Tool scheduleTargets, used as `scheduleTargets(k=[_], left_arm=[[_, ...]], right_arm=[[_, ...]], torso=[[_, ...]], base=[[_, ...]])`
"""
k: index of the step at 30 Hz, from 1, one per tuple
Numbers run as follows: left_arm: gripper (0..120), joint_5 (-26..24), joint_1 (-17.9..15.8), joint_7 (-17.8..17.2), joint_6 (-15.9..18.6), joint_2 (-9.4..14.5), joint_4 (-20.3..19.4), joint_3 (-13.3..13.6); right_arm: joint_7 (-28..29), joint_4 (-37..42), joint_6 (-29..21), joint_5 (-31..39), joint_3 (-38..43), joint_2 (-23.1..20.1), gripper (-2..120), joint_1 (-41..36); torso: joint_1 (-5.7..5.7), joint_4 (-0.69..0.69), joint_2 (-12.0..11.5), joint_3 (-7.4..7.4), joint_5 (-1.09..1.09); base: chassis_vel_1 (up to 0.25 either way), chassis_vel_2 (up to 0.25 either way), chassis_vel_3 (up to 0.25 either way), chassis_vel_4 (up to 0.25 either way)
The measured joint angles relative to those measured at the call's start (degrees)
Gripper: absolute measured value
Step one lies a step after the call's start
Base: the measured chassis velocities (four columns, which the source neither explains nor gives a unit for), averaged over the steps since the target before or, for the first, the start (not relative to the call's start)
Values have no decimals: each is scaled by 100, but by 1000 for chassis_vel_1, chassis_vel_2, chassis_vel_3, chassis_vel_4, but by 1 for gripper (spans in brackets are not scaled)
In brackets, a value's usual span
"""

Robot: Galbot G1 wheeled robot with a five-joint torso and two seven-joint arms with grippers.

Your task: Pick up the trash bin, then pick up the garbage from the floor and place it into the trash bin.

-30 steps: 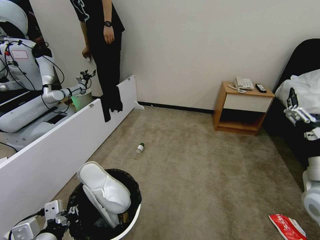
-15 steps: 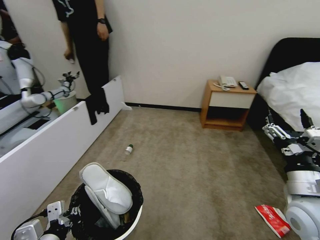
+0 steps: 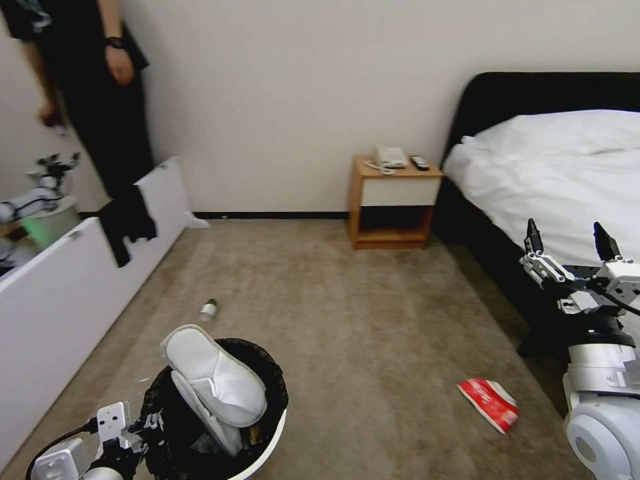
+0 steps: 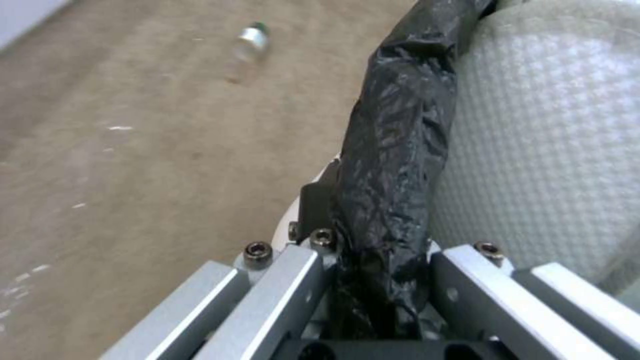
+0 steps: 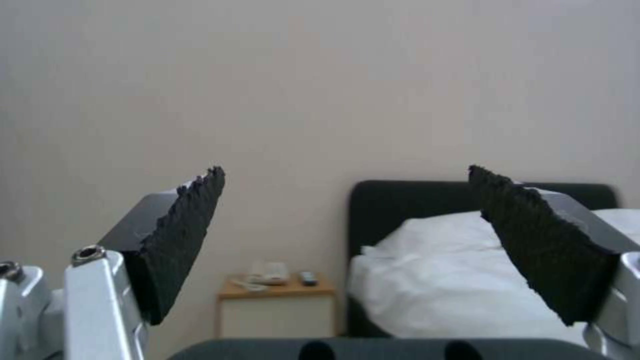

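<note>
The whole view had swung to the right since a moment before, so the bed (image 3: 560,160) now showed much more. The right gripper (image 3: 569,241) had come further in and stood up in the air, its fingers wide apart and empty. The left gripper (image 4: 373,280) was shut tight on the black-bagged rim of the trash bin (image 3: 267,440). A white slipper (image 3: 213,377) stuck out of it. The red packet (image 3: 490,403) and small bottle (image 3: 209,309) lay on the carpet, well apart.

Left gripper (image 3: 137,427) clamped low — right gripper (image 3: 567,243) raised, fingers (image 5: 187,235) apart.
</note>
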Motion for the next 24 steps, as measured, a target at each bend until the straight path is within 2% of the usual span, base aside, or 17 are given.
scheduleTargets(k=[9, 15, 24], left_arm=[[2, -2, -8, -4, -38, -11, 24, -17], [2, -14, -5, -30, -42, -25, 32, -25], [2, -67, 16, -42, -50, -24, 6, -81]], right_arm=[[-73, -48, 110, -23, -89, 9, 98, -1], [-111, -50, 175, -74, -159, 22, 99, -47], [-151, -2, 202, -102, -248, 42, 100, -78]], torso=[[0, -2, 0, 0, 0], [0, 5, 0, 0, 0], [0, 1, 0, 0, 0]], base=[[-115, -113, -126, -107], [0, 0, 0, 0], [0, 0, 0, 0]])
